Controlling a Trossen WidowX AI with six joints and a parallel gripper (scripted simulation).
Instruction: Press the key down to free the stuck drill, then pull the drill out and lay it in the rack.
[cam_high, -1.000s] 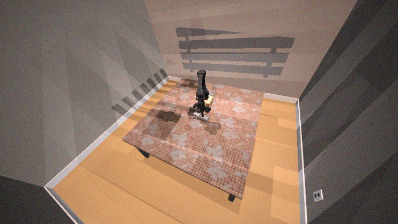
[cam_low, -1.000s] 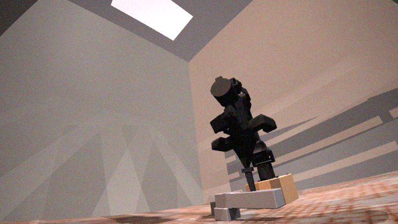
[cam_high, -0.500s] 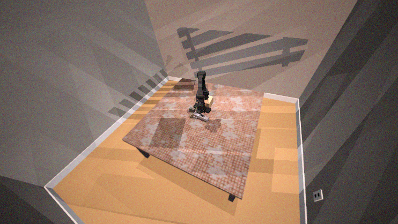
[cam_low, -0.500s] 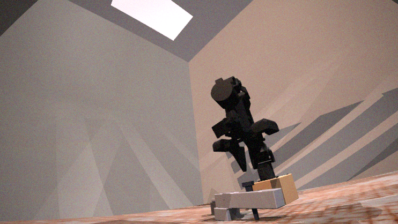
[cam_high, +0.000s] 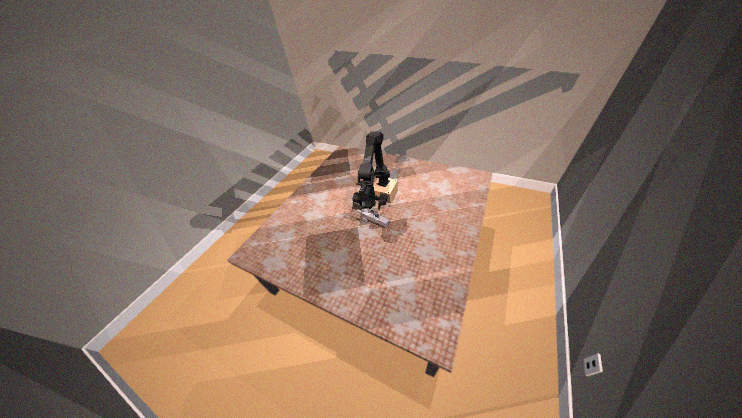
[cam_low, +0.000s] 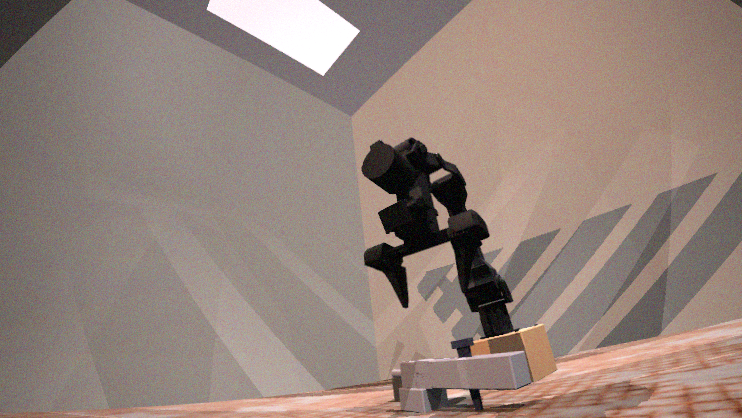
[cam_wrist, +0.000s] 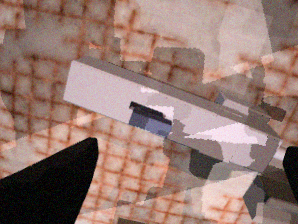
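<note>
A pale grey bar (cam_high: 381, 221) (cam_low: 482, 371) (cam_wrist: 95, 90) lies raised above the table. The dark blue key (cam_low: 462, 343) (cam_wrist: 150, 125) passes down through it. In the exterior view its flat head stands a little above the bar and its lower end shows beneath. My gripper (cam_low: 437, 306) (cam_wrist: 192, 151) is open and empty above the bar, with its fingers spread wide and the key between and below them. I cannot clearly tell the drill from the other grey parts at the bar's end, partly hidden by a finger in the wrist view.
A small grey block (cam_low: 413, 400) is under the bar's left end in the exterior view. A tan box (cam_high: 386, 191) (cam_low: 538, 353) is at the arm's base, behind the bar. The patterned table (cam_high: 415, 290) carries these things; I cannot tell which part is the rack.
</note>
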